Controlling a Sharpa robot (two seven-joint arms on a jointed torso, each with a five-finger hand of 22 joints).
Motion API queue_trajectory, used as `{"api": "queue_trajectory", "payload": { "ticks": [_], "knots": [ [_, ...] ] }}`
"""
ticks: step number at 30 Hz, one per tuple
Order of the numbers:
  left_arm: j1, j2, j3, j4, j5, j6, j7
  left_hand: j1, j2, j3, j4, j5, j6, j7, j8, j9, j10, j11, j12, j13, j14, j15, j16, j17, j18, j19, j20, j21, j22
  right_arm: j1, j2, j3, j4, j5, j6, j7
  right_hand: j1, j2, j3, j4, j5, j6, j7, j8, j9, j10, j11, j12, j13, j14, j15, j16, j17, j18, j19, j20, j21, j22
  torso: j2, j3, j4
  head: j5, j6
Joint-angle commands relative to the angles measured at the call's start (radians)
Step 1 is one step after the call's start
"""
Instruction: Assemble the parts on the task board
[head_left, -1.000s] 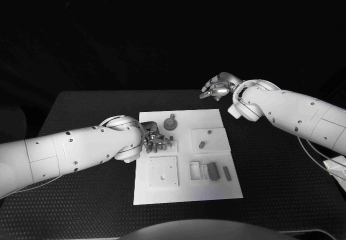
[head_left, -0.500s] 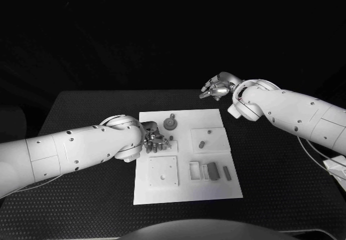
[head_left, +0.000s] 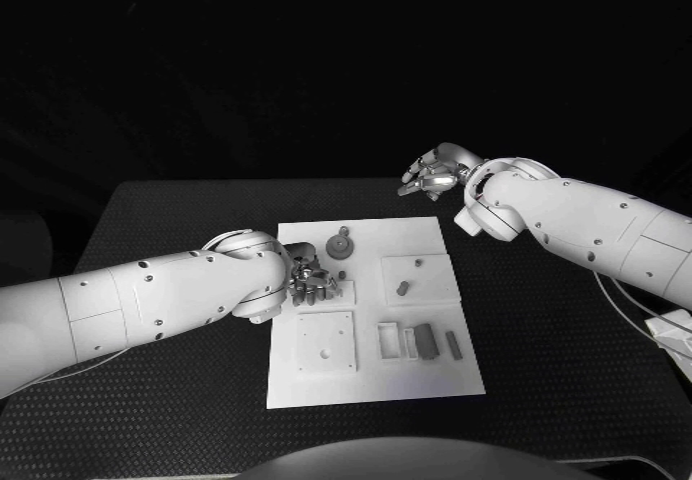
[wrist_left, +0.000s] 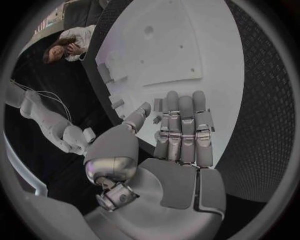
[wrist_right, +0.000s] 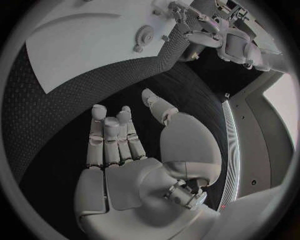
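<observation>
head view: a black table w/ a fine dimpled, mat-like texture is seen against a dark room. the white flat rectangular task board is laid at the table's middle. on it, raised square white plates are seen, plus a round toothed gear near the far edge, a small peg on the right-hand plate, and a row of upright grey block parts nearer the robot. the left hand, silver metal on a glossy white arm, is held low over the board's left part, fingers straight & side by side, nothing gripped. the right hand is raised beyond the board's far right corner, fingers loosely spread, nothing held.

left wrist view: the left hand is shown flat, fingers together, over the smooth board.

right wrist view: the right hand is shown w/ fingers extended over the textured table; gear on board well apart. no legible writing.
</observation>
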Motion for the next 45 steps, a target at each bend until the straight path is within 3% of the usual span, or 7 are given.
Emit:
{"api": "queue_trajectory", "payload": {
  "ticks": [1,22,28,29,30,36,45],
  "knots": [
    [-0.001,0.004,0.0,-0.002,0.001,0.019,0.012,-0.001,0.002,-0.001,0.006,0.001,0.008,-0.002,0.007,-0.001,0.007,-0.001,0.004,0.002,0.007,0.001,0.006,0.002,-0.011,0.003,-0.004,0.005,0.002,0.0,0.001,0.0,0.0,0.0,0.012,0.005,-0.008,0.0,0.0,0.006,-0.004,-0.01,0.01,-0.005,-0.002,-0.002,0.005,0.006,-0.002,-0.002,0.005,-0.003,-0.002,0.007,-0.006,0.001,-0.004,0.013,0.0,0.0006,-0.0001,-0.001,-0.001],
    [-0.004,0.015,-0.003,-0.024,-0.002,0.031,0.009,0.051,0.014,0.009,-0.018,0.011,0.019,-0.007,0.014,-0.003,0.019,-0.007,0.006,0.016,0.021,-0.006,0.009,0.009,-0.014,0.017,-0.012,0.006,0.015,0.0,0.001,0.0,-0.002,0.006,0.012,0.011,-0.009,-0.001,0.0,0.005,-0.004,-0.012,0.011,-0.005,-0.002,-0.005,0.006,0.005,-0.004,-0.006,0.006,-0.007,-0.004,0.007,-0.011,0.002,-0.007,0.013,0.0,-0.0001,-0.0005,-0.002,-0.004],
    [-0.004,0.014,-0.003,-0.027,-0.002,0.025,0.008,0.081,0.017,0.02,-0.016,0.008,0.019,-0.007,0.015,-0.005,0.019,-0.007,0.004,0.02,0.022,-0.007,0.007,0.011,-0.015,0.018,-0.013,0.005,0.02,0.0,0.0,0.0,-0.003,0.033,0.008,0.037,-0.016,-0.003,0.014,0.004,-0.005,-0.023,0.015,-0.005,-0.005,-0.031,0.016,-0.074,-0.074,-0.058,0.015,-0.105,-0.061,-0.002,-0.086,0.028,-0.074,-0.008,0.0,-0.0002,-0.0003,-0.003,-0.005],
    [-0.004,0.014,-0.003,-0.027,-0.003,0.024,0.008,0.104,0.002,0.054,0.002,-0.036,0.02,-0.007,0.015,-0.006,0.021,-0.007,0.003,0.022,0.023,-0.007,0.005,0.011,-0.016,0.021,-0.012,0.003,0.02,0.0,0.0,0.0,-0.004,0.04,0.005,0.043,-0.019,-0.003,0.02,0.003,-0.002,-0.027,0.018,-0.005,-0.006,-0.046,0.019,-0.106,-0.099,-0.082,0.024,-0.14,-0.08,-0.008,-0.116,0.036,-0.1,-0.018,0.0,-0.0002,0.0001,-0.003,-0.005],
    [-0.004,0.014,-0.003,-0.028,-0.003,0.024,0.008,0.112,-0.005,0.073,0.011,-0.048,0.021,-0.007,0.015,-0.008,0.021,-0.007,0.001,0.023,0.024,-0.007,0.004,0.011,-0.017,0.022,-0.013,0.001,0.02,0.0,0.001,0.0,-0.005,0.045,0.002,0.047,-0.02,-0.002,0.025,0.001,-0.003,-0.03,0.02,-0.004,-0.006,-0.056,0.025,-0.137,-0.128,-0.108,0.03,-0.18,-0.101,-0.015,-0.147,0.046,-0.129,-0.03,0.0,-0.0002,0.0001,-0.003,-0.005],
    [-0.004,0.013,-0.003,-0.027,0.003,0.026,0.014,0.136,0.01,0.105,0.013,-0.06,0.02,-0.005,0.015,-0.011,0.02,-0.005,-0.003,0.027,0.024,-0.006,0.001,0.013,-0.019,0.022,-0.013,-0.003,0.025,0.0,0.001,0.0,-0.007,0.073,0.011,0.066,-0.028,0.002,0.037,-0.015,-0.001,-0.045,0.035,0.01,-0.002,-0.049,0.041,-0.312,-0.336,-0.154,0.1,-0.435,-0.266,-0.058,-0.32,0.104,-0.32,-0.12,0.0,-0.0006,0.001,-0.004,-0.005],
    [-0.004,0.011,-0.003,-0.027,0.015,0.023,0.015,0.157,0.029,0.119,0.0,-0.058,0.019,-0.005,0.015,-0.012,0.02,-0.005,-0.005,0.031,0.024,-0.005,-0.001,0.014,-0.02,0.022,-0.012,-0.005,0.03,0.0,0.003,0.0,-0.009,0.087,0.022,0.07,-0.022,0.011,0.027,-0.017,-0.004,-0.056,0.04,0.021,-0.007,-0.038,0.055,-0.395,-0.475,-0.14,0.137,-0.629,-0.37,-0.071,-0.39,0.129,-0.413,-0.156,0.0,-0.0001,0.0002,-0.002,-0.005]
  ]
}}
